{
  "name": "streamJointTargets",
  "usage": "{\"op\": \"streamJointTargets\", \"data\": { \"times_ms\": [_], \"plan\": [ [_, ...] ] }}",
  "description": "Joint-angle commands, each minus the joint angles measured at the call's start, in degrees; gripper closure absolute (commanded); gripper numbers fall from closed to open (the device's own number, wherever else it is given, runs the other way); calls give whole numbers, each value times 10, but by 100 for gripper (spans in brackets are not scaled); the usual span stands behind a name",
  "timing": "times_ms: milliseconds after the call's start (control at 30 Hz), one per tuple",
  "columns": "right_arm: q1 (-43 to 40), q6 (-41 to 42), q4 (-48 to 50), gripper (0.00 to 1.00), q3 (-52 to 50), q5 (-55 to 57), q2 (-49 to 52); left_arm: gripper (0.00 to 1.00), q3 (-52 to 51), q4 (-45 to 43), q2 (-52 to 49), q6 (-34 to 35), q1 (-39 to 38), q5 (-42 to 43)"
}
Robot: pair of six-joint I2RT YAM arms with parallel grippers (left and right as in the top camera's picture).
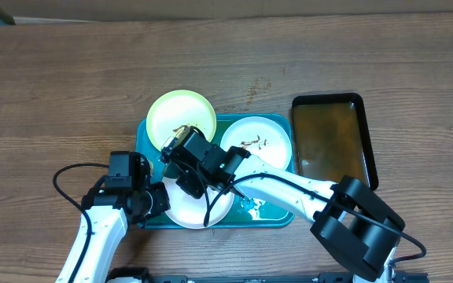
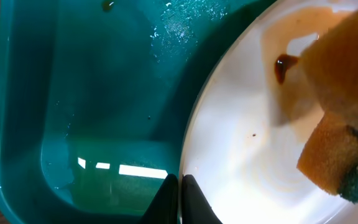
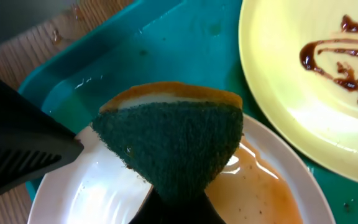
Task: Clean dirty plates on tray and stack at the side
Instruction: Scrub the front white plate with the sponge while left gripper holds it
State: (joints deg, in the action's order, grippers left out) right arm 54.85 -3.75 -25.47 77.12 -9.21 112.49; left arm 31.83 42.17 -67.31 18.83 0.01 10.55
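Left fingers [image 2: 166,202] pinched shut on white plate [image 2: 241,155] rim | right fingers [image 3: 194,214] clamp sponge [image 3: 173,140] on it

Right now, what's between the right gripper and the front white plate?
A sponge, held by the right gripper over the white plate; right wrist view.

loc: robot lab bench | evid: 2 arms [image 1: 281,185], wood table [image 1: 53,79]
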Motion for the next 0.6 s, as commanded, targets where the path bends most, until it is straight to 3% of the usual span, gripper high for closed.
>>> {"op": "streamJointTargets", "data": {
  "times_ms": [0, 300, 567],
  "plan": [
    [-1, -5, 19, 96, -2, 6, -4, 96, -6, 0, -2, -21, 0, 11],
    [-1, 45, 105, 96, -2, 6, 43, 96, -6, 1, -2, -21, 0, 16],
    [-7, 49, 99, 96, -2, 57, 80, 96, -6, 3, -2, -21, 0, 26]
  ]
}}
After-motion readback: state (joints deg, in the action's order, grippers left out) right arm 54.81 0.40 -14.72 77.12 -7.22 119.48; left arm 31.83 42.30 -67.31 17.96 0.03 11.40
